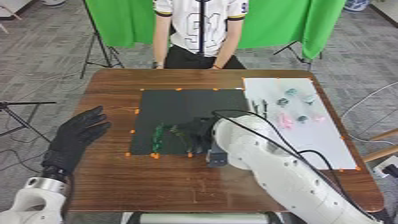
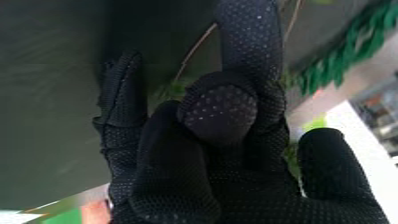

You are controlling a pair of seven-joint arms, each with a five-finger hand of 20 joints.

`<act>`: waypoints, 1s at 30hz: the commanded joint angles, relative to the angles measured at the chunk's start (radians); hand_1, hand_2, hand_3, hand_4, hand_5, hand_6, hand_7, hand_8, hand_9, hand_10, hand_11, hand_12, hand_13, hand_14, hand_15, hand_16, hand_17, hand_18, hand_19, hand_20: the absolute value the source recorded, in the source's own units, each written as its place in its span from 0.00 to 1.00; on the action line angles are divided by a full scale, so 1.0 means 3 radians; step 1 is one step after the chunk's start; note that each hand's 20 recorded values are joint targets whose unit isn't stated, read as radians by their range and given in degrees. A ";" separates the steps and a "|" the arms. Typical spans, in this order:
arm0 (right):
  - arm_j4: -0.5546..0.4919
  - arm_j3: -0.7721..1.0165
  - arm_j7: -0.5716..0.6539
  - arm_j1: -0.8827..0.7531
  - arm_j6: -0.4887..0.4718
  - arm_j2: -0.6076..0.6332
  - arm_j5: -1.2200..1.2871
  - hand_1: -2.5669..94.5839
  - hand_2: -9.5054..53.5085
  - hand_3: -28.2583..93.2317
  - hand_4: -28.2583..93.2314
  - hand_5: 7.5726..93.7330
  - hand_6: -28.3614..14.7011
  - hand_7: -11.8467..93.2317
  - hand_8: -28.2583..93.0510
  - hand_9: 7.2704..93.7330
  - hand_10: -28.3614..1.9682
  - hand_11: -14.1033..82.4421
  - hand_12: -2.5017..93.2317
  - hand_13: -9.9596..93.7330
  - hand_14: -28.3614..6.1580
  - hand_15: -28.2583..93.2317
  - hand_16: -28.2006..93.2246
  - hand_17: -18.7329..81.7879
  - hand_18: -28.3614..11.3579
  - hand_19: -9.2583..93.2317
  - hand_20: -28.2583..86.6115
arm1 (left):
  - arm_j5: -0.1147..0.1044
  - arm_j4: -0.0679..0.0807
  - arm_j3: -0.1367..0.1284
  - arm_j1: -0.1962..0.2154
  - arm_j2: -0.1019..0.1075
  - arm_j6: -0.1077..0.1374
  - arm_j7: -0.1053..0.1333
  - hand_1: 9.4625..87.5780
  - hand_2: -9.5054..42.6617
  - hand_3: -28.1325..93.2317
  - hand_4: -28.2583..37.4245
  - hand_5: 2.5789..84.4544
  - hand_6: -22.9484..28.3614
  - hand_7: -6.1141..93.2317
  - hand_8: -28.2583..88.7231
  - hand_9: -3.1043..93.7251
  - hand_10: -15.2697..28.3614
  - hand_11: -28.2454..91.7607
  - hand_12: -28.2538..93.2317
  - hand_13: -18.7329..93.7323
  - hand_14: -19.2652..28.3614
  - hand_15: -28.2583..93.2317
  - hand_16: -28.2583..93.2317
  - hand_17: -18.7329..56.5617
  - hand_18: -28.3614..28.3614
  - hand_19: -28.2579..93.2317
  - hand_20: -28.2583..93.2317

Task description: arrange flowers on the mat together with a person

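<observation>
One green sprig lies on the black mat, so the arrangement appears at an early stage. Pink flowers on the white sheet await placement. Left hand: relaxed, unloaded; right hand: over the mat, holding a green sprig.

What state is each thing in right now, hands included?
Black mat: lying flat
White mat: lying flat
Green sprig: lying on the black mat
Pink flowers: lying on the white mat
Left hand: open
Right hand: over the black mat
</observation>
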 commanded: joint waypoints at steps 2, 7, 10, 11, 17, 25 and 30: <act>-0.0406 0.0776 -0.0238 -0.0450 0.0695 0.0427 0.0508 0.00 0.77 0.69 0.01 0.93 0.59 0.44 0.18 0.96 0.51 0.70 0.38 0.91 0.53 0.93 0.45 0.54 0.17 0.89 0.48 | -0.0001 -0.0024 -0.0086 0.0097 -0.0061 0.0008 0.0001 0.24 0.17 0.82 0.05 0.43 0.54 0.26 0.16 0.38 0.62 0.45 0.37 0.43 0.72 0.55 0.22 0.18 0.86 0.65 0.31; -0.0426 0.1624 -0.1132 -0.1097 0.1378 0.0712 0.1905 0.07 0.63 0.78 0.02 0.78 0.55 0.41 0.16 0.83 0.37 0.62 0.35 0.78 0.42 0.86 0.43 0.43 0.13 0.77 0.44 | -0.0009 -0.0096 -0.0155 0.0218 -0.0056 0.0070 0.0061 0.25 0.17 0.83 0.05 0.43 0.54 0.26 0.16 0.38 0.62 0.45 0.37 0.42 0.72 0.55 0.21 0.18 0.87 0.65 0.31; -0.0524 0.2110 -0.1319 -0.1442 0.1362 0.0912 0.2595 0.11 0.56 0.81 0.02 0.70 0.50 0.37 0.16 0.70 0.31 0.56 0.33 0.69 0.37 0.82 0.41 0.40 0.11 0.73 0.44 | -0.0033 -0.0140 -0.0180 0.0251 -0.0035 0.0111 0.0092 0.25 0.16 0.83 0.05 0.43 0.54 0.26 0.16 0.38 0.62 0.45 0.37 0.42 0.72 0.54 0.21 0.18 0.87 0.65 0.31; -0.0548 0.2237 -0.1467 -0.1551 0.1350 0.0972 0.2645 0.12 0.54 0.82 0.02 0.68 0.50 0.37 0.16 0.68 0.30 0.55 0.32 0.67 0.36 0.80 0.40 0.40 0.10 0.73 0.44 | -0.0043 -0.0152 -0.0198 0.0267 -0.0028 0.0108 0.0103 0.25 0.17 0.82 0.05 0.43 0.54 0.26 0.16 0.38 0.62 0.45 0.37 0.42 0.72 0.54 0.21 0.18 0.87 0.65 0.31; -0.0737 0.3003 -0.2117 -0.2354 0.1436 0.1146 0.2875 0.13 0.43 0.87 0.02 0.56 0.51 0.35 0.15 0.54 0.32 0.43 0.28 0.55 0.35 0.66 0.36 0.35 0.11 0.68 0.43 | -0.0051 -0.0185 -0.0240 0.0275 0.0009 0.0125 0.0159 0.24 0.18 0.82 0.03 0.44 0.55 0.24 0.16 0.38 0.62 0.45 0.37 0.42 0.72 0.53 0.22 0.18 0.87 0.65 0.31; -0.0936 0.3265 -0.2735 -0.3036 0.2265 0.1002 0.3145 0.16 0.29 0.91 0.02 0.46 0.54 0.30 0.15 0.44 0.39 0.33 0.27 0.46 0.41 0.51 0.39 0.30 0.14 0.59 0.44 | -0.0031 -0.0231 -0.0310 0.0360 0.0013 0.0149 0.0200 0.25 0.17 0.82 0.04 0.43 0.55 0.23 0.17 0.36 0.62 0.43 0.37 0.42 0.71 0.47 0.21 0.20 0.85 0.64 0.28; -0.1023 0.3448 -0.2921 -0.3342 0.2380 0.0864 0.3146 0.15 0.30 0.92 0.02 0.43 0.54 0.29 0.15 0.41 0.40 0.30 0.26 0.43 0.42 0.47 0.40 0.29 0.15 0.55 0.44 | 0.0012 -0.0196 -0.0250 0.0290 -0.0005 0.0067 0.0149 0.25 0.16 0.82 0.04 0.42 0.54 0.23 0.17 0.35 0.60 0.42 0.37 0.40 0.70 0.46 0.22 0.19 0.85 0.64 0.28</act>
